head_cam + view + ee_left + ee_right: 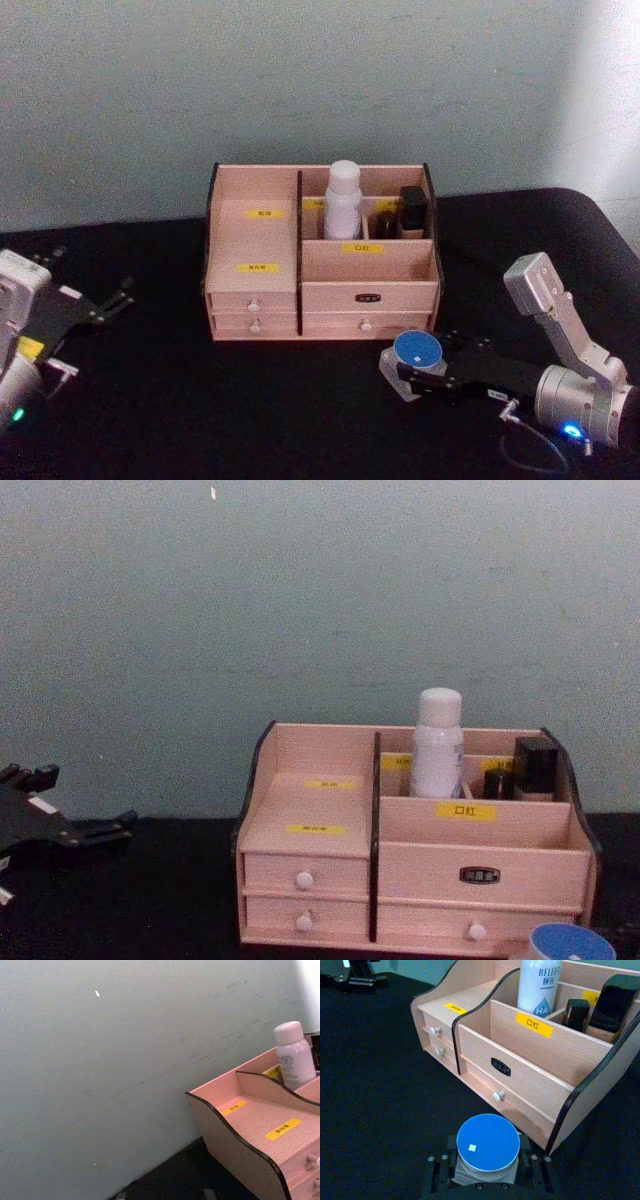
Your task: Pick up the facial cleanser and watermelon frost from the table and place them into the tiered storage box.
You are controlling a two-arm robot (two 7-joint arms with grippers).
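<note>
watermelon frost (487, 1141) — in right hand (488, 1172)

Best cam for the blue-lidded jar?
Right wrist view: the blue-lidded jar sits close, whole lid visible, held in the right end effector. Head view has it small; chest view cuts it at the bottom edge; left wrist view faces the tiered storage box.

My right arm reaches in low from the right, wrist bent, and its end effector (410, 375) is clamped around the watermelon frost (416, 349). My left arm sits parked at the far left, its end effector (120, 293) pointing inward with fingers spread.
</note>
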